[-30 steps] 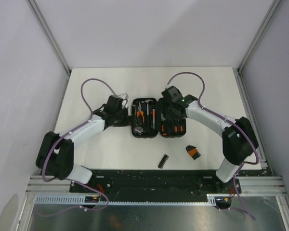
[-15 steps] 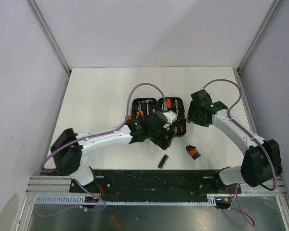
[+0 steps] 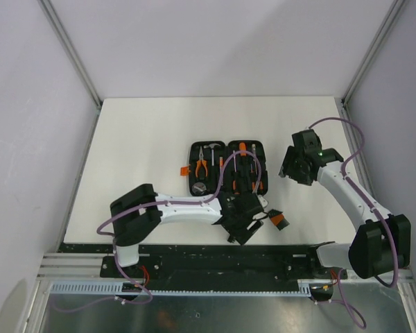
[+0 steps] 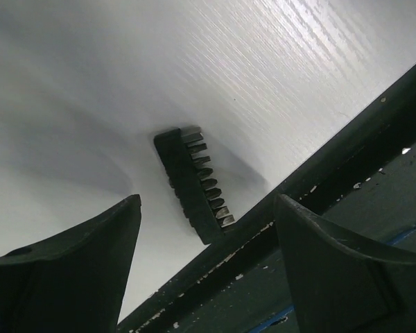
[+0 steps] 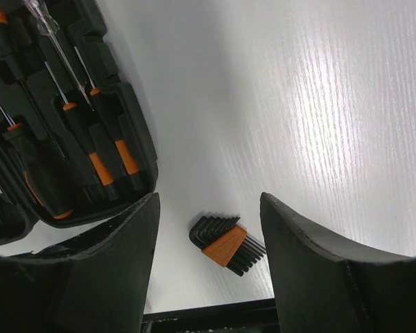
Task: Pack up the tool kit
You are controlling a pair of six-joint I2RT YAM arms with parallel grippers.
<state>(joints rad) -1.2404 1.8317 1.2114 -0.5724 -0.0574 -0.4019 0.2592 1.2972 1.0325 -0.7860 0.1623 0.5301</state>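
The tool kit case (image 3: 225, 168) lies open mid-table, with pliers and screwdrivers in its slots; its right half shows in the right wrist view (image 5: 69, 139). A black bit holder (image 4: 193, 184) lies by the table's front edge. My left gripper (image 4: 206, 205) hangs open above it, one finger on each side and neither touching; in the top view this gripper (image 3: 240, 229) mostly covers the holder. A black hex key set with an orange clip (image 5: 225, 243) lies on the table (image 3: 278, 220). My right gripper (image 5: 208, 201) is open and empty behind it, right of the case (image 3: 291, 172).
The black base rail (image 3: 215, 253) runs along the table's near edge, just beyond the bit holder (image 4: 319, 194). An orange latch (image 3: 184, 171) sticks out of the case's left side. Walls and metal posts (image 3: 357, 76) bound the table at the sides and back.
My left arm swung from the case's left side across to the front edge, over the bit holder, its jaws narrowing a little. My right arm drew back from the case to the right.
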